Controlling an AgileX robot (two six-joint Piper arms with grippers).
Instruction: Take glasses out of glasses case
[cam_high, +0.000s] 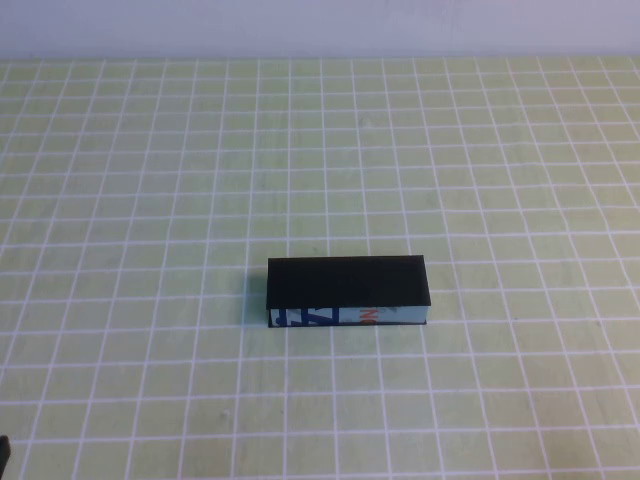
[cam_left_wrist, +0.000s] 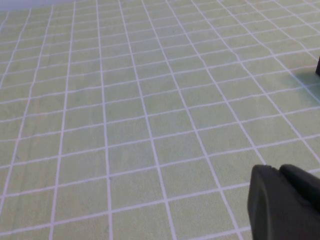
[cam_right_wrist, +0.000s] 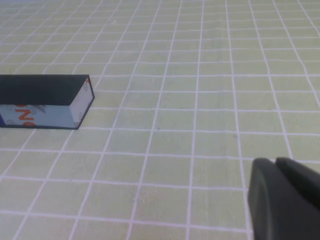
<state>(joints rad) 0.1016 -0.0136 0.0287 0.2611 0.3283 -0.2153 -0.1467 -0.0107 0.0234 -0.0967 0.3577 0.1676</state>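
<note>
The glasses case (cam_high: 346, 291) lies shut in the middle of the table, with its matte black lid on top and its light blue printed side facing me. It also shows in the right wrist view (cam_right_wrist: 45, 101). The glasses are hidden. My left gripper (cam_left_wrist: 280, 172) hovers low over bare mat far to the left of the case, its fingers together and empty. My right gripper (cam_right_wrist: 276, 162) hovers over bare mat to the right of the case, its fingers together and empty. Neither gripper touches the case.
A green mat with a white grid (cam_high: 150, 200) covers the whole table. A pale wall runs along the far edge (cam_high: 320, 25). A dark sliver of my left arm (cam_high: 3, 455) shows at the near left corner.
</note>
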